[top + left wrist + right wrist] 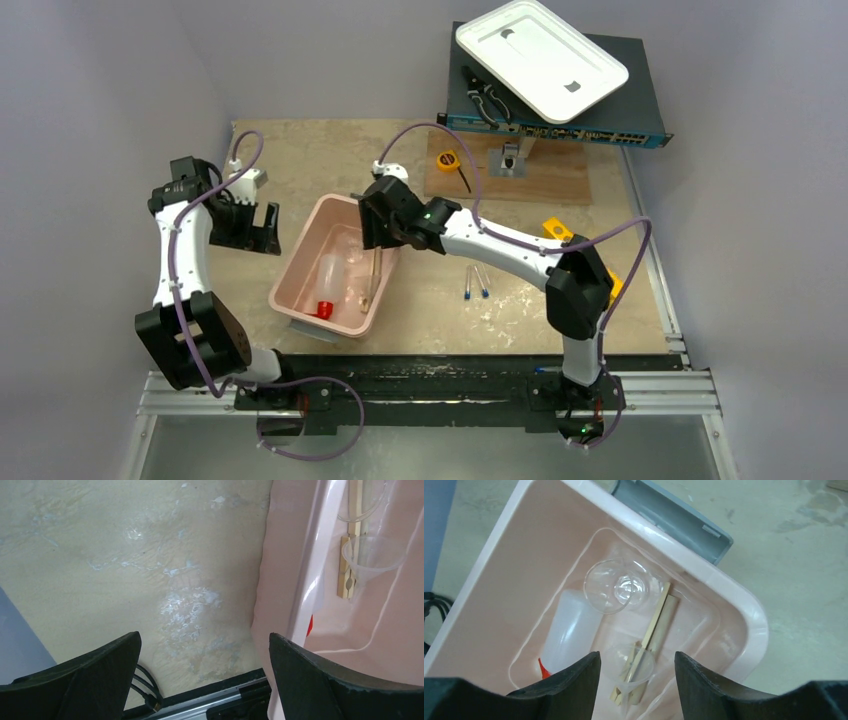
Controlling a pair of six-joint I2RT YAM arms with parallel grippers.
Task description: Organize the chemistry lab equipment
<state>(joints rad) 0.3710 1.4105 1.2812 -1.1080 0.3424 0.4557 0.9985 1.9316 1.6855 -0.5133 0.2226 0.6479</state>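
A pink bin [300,262] holds the translucent-white squeeze bottle [328,280] with its red nozzle, the slim wooden sticks [372,272], a clear funnel and a clear cup. In the right wrist view the bottle [569,630], the sticks [659,622], the funnel and the cup [616,587] lie in the bin [734,595]. My right gripper [637,675] is open and empty, hovering over the bin [376,232]. Two clear tubes with blue tips [475,282] lie on the table right of the bin. The yellow rack [556,230] is mostly hidden behind the right arm. My left gripper [205,680] is open and empty, just left of the bin wall [285,580], also seen in the top view [248,226].
A yellow tape measure [447,160] lies on a wooden board [540,180] at the back. Black-handled pliers [485,95] and a white tray [540,55] rest on a black and blue box [640,100]. A grey lid [674,515] pokes out under the bin.
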